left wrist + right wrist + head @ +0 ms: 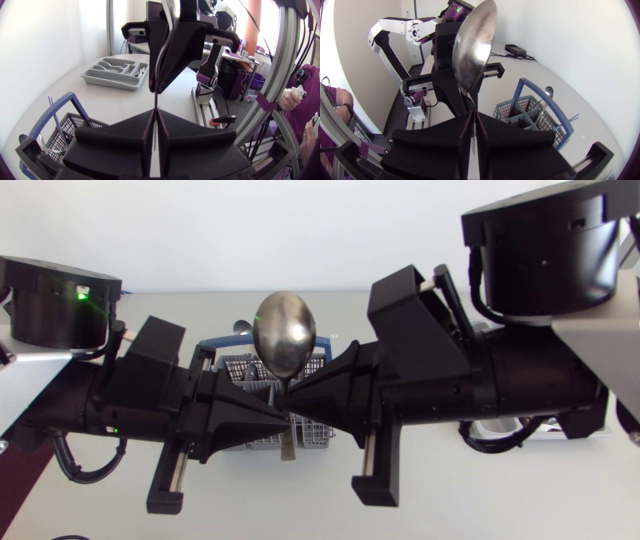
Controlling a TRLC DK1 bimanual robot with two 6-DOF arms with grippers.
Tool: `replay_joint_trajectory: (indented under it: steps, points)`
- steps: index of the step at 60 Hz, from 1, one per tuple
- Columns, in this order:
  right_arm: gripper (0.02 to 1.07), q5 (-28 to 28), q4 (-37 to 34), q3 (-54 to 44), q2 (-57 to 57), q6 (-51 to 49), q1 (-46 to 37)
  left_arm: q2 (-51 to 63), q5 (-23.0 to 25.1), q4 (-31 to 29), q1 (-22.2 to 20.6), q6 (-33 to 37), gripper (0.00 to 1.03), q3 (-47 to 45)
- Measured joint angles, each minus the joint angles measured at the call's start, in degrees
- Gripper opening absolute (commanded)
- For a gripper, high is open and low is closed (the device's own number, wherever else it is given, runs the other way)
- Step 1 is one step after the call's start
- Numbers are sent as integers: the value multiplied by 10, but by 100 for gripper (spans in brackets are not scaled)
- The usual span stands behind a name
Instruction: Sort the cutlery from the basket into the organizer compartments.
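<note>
Obs.: large polished steel spoon (284, 336) held in the air above the grey mesh cutlery basket with a blue handle (232, 370), clear of it. Long axis roughly upright, bowl on top, handle end pointing down toward the basket.

Both arms meet on the thin handle from opposite sides. Right jaws pinched narrow on it just under the bowl's neck. Left jaws likewise closed on it, lower down, handle tip showing beneath them. Reads as a mid-air handover; direction cannot be told.

Grey plastic organizer tray (116, 73) sits on the white counter (480, 505), well apart from the basket on the right arm's side, some pieces already in it.

Judgement: right arm is nearer. Left jaws must let go first, then the spoon needs tipping flat, lengthwise to a compartment.
</note>
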Motion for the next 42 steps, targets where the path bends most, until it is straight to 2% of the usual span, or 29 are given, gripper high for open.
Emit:
replay_joint_trajectory:
  steps: [11, 15, 18, 28, 36, 42]
  points:
    - [8, 1, -8, 0, 0, 0, 0, 0, 1, 0, 11, -15, 65, 7]
    - [8, 1, -11, 0, 0, 0, 0, 0, 2, 0, 22, -20, 77, 19]
    - [8, 2, -12, 0, 0, 0, 0, 0, 1, 0, 29, -25, 82, 26]
    - [8, 3, -37, 0, -1, 0, -9, -4, -10, 0, 55, -34, 88, 34]
    - [8, 21, -65, 0, -13, -8, -58, -13, -55, 0, 81, -34, 91, 46]
    - [8, 49, -82, 0, -24, -16, -115, -16, -109, 0, 98, -35, 91, 54]
